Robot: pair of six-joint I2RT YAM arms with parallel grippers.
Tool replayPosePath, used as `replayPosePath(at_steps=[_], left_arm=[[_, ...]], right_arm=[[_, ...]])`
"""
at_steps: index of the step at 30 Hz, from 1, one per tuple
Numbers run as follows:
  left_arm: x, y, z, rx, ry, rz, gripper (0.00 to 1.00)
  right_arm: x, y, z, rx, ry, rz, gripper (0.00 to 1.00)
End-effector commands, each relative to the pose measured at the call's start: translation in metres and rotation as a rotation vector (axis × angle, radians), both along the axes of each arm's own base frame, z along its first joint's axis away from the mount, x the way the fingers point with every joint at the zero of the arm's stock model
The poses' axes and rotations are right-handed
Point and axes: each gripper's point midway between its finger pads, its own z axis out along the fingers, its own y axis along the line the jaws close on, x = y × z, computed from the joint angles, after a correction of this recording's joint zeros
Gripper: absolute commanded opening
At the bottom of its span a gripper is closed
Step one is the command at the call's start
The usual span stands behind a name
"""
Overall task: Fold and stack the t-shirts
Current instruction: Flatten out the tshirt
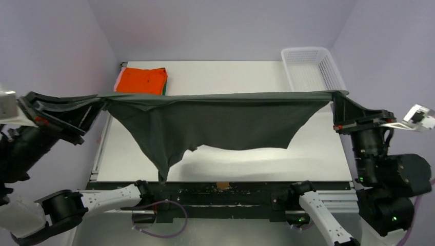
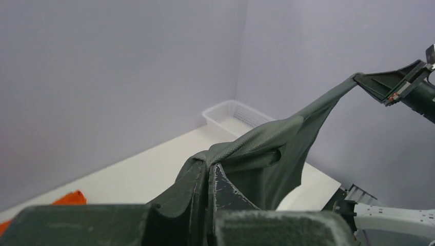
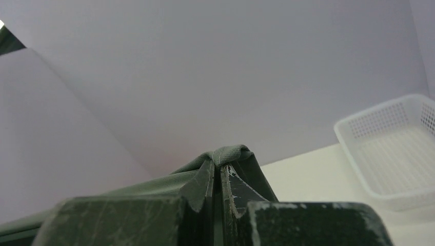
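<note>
Dark grey and soft, the short-sleeved cloth t-shirt [image 1: 225, 123] is stretched above the white tabletop [image 1: 231, 72], long axis left to right, its ends clamped by the left end effector [image 1: 100, 101] and the right end effector [image 1: 336, 96]; neither arm is nearer.

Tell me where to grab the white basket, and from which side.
Take the white basket by its left long rim, coming from above: it stands upright and open-topped, so a finger probably fits each side of the thin mesh wall.
</note>
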Motion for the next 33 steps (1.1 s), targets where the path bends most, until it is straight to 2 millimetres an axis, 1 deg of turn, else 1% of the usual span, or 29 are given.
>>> replayPosePath(at_steps=[1,3,4,6,7,9,10,12,13,14,16,18,22,24,25,26,27,28,29,30,31,32,33], left_arm=[[-0.013,-0.011,0.018,0.21,-0.129,-0.11,0.0],[-0.007,-0.011,0.022,0.231,-0.158,-0.086,0.0],[0.0,-0.013,0.02,0.244,-0.165,-0.057,0.0],[0.022,-0.011,0.014,0.265,-0.158,0.05,0.0],[0.034,-0.012,0.009,0.282,-0.149,0.106,0.0],[0.063,-0.013,-0.003,0.343,-0.129,0.241,0.0],[0.079,-0.012,-0.009,0.375,-0.116,0.324,0.0],[0.114,-0.022,-0.03,0.482,-0.084,0.461,0.0],[0.135,-0.023,-0.047,0.529,-0.038,0.523,0.0],[0.154,-0.026,-0.064,0.558,0.022,0.535,0.0],[0.197,-0.035,-0.107,0.585,0.168,0.508,0.0],[0.242,-0.041,-0.154,0.641,0.292,0.498,0.0],[0.33,-0.061,-0.256,0.787,0.485,0.463,0.0],[0.373,-0.065,-0.306,0.83,0.595,0.46,0.0],[0.394,-0.065,-0.328,0.84,0.652,0.464,0.02],[0.413,-0.063,-0.349,0.849,0.706,0.471,0.12],[0.433,-0.063,-0.363,0.829,0.741,0.483,0.22],[0.449,-0.061,-0.379,0.809,0.771,0.488,0.32],[0.465,-0.06,-0.388,0.776,0.782,0.505,0.46],[0.475,-0.056,-0.392,0.735,0.784,0.529,0.6],[0.482,-0.056,-0.392,0.694,0.775,0.54,0.78],[0.485,-0.056,-0.39,0.653,0.765,0.542,0.95],[0.486,-0.058,-0.389,0.622,0.739,0.538,0.99]], right_arm=[[-0.03,-0.014,0.035,-0.05,-0.091,-0.049,0.0],[-0.033,-0.022,0.041,-0.047,-0.1,-0.085,0.0],[-0.032,-0.025,0.04,-0.044,-0.096,-0.105,0.0],[-0.022,-0.027,0.037,-0.047,-0.078,-0.127,0.0],[-0.013,-0.025,0.033,-0.054,-0.061,-0.129,0.0],[0.01,-0.025,0.016,-0.067,0.008,-0.152,0.0],[0.023,-0.027,0.004,-0.071,0.053,-0.179,0.0],[0.053,-0.035,-0.028,-0.074,0.156,-0.26,0.0],[0.068,-0.037,-0.044,-0.081,0.202,-0.29,0.0],[0.086,-0.039,-0.065,-0.095,0.263,-0.32,0.0],[0.114,-0.04,-0.104,-0.116,0.361,-0.367,0.0],[0.143,-0.039,-0.147,-0.141,0.453,-0.404,0.0],[0.204,-0.036,-0.231,-0.207,0.625,-0.45,0.0],[0.239,-0.034,-0.265,-0.229,0.687,-0.449,0.0],[0.258,-0.033,-0.281,-0.236,0.715,-0.442,0.0],[0.279,-0.033,-0.298,-0.241,0.752,-0.44,0.05],[0.296,-0.033,-0.314,-0.253,0.794,-0.444,0.15],[0.315,-0.032,-0.325,-0.265,0.823,-0.444,0.29],[0.332,-0.029,-0.334,-0.282,0.849,-0.435,0.4],[0.344,-0.027,-0.34,-0.291,0.88,-0.429,0.45],[0.353,-0.025,-0.345,-0.295,0.905,-0.426,0.49],[0.357,-0.024,-0.348,-0.3,0.92,-0.427,0.53],[0.359,-0.023,-0.346,-0.301,0.913,-0.424,0.61]])
